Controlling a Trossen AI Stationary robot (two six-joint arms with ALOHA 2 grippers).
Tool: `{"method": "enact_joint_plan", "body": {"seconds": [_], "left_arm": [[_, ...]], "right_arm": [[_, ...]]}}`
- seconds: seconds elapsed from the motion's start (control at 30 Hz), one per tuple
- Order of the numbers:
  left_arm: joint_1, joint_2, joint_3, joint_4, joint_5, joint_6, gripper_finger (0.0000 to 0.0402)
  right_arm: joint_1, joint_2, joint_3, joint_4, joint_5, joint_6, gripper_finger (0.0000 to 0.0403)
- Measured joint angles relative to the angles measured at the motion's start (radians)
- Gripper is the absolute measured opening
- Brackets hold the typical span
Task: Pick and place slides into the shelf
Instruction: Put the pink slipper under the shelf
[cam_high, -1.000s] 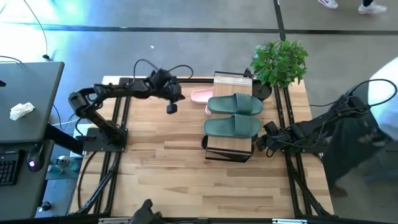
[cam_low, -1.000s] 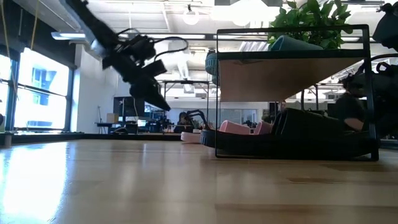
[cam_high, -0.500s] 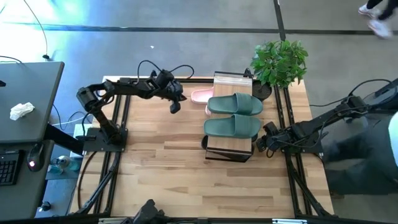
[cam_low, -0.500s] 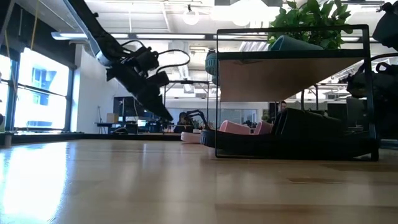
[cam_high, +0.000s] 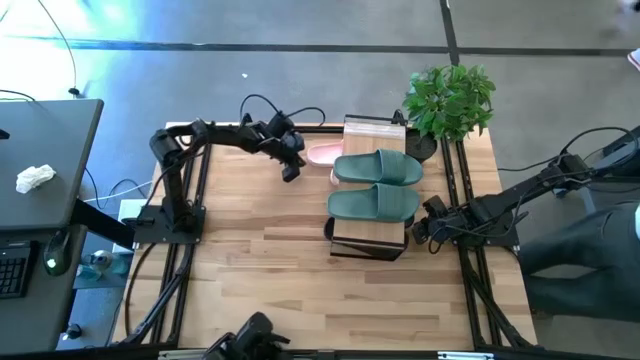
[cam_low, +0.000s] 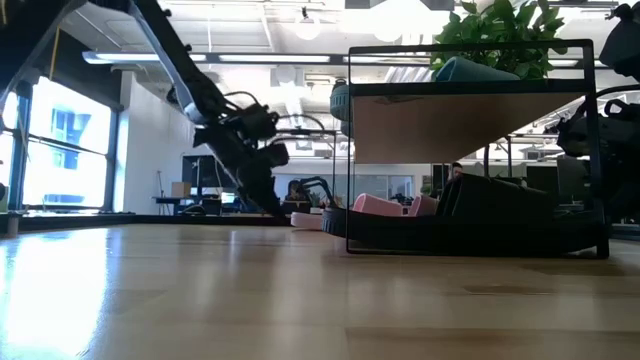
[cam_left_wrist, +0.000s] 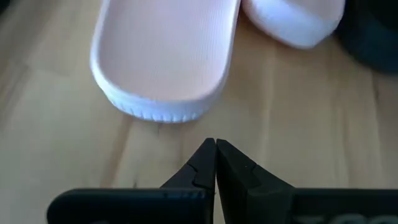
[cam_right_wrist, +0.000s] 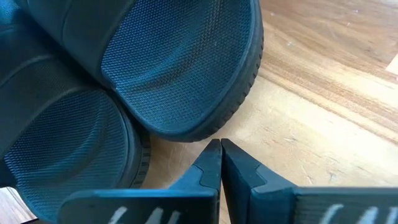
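Observation:
A pair of pale pink slides (cam_high: 322, 155) lies on the table at the shelf's (cam_high: 372, 128) far left side, soles down. My left gripper (cam_high: 291, 173) is shut and slants down at the table just short of the nearer pink slide's heel (cam_left_wrist: 160, 68), with bare wood between them. Two sage green slides (cam_high: 376, 184) lie on the shelf's top board. The black slides (cam_right_wrist: 180, 68) lie on the table under that board. My right gripper (cam_high: 420, 231), also shut, stands at the shelf's right side, its tips (cam_right_wrist: 220, 149) close under one black slide's end. My right gripper's shut fingertips (cam_right_wrist: 211, 155) stand right at the rounded end of one black slide (cam_right_wrist: 208, 130), slanting steeply down from the table's right side. Whether they touch it I cannot tell.
A potted plant (cam_high: 450, 100) stands at the far right corner behind the shelf. A dark desk (cam_high: 45, 160) with a keyboard and a crumpled tissue is off the table's left edge. Bare tabletop (cam_high: 270, 260) spreads over the near half.
My left gripper has sunk toward the table and gone toward the right edge, closer to the pink slides, rolling somewhat as it went. It has stayed shut. The slides have not moved.

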Motion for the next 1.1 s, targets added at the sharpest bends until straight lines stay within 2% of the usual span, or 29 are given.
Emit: {"method": "enact_joint_plan", "body": {"seconds": [0.17,0.4,0.53,0.63,1.1], "left_arm": [[0.002,0.044,0.109,-0.048,0.014,-0.008,0.0000],[0.002,0.146,0.280,-0.256,0.002,0.036,0.0000],[-0.007,0.193,0.335,-0.283,0.014,0.043,0.0000],[-0.017,0.208,0.364,-0.278,0.042,0.044,0.0000],[-0.041,0.209,0.402,-0.251,0.016,0.034,0.0000]], "right_arm": [[0.000,0.000,0.000,0.002,0.006,0.000,0.0000],[0.000,0.000,0.000,0.002,0.008,0.000,0.0000],[0.000,0.000,0.000,0.002,0.010,0.000,0.0000],[0.000,0.000,0.000,0.002,0.014,0.000,0.0000],[0.000,0.000,0.000,0.002,0.016,-0.004,0.0000]]}}
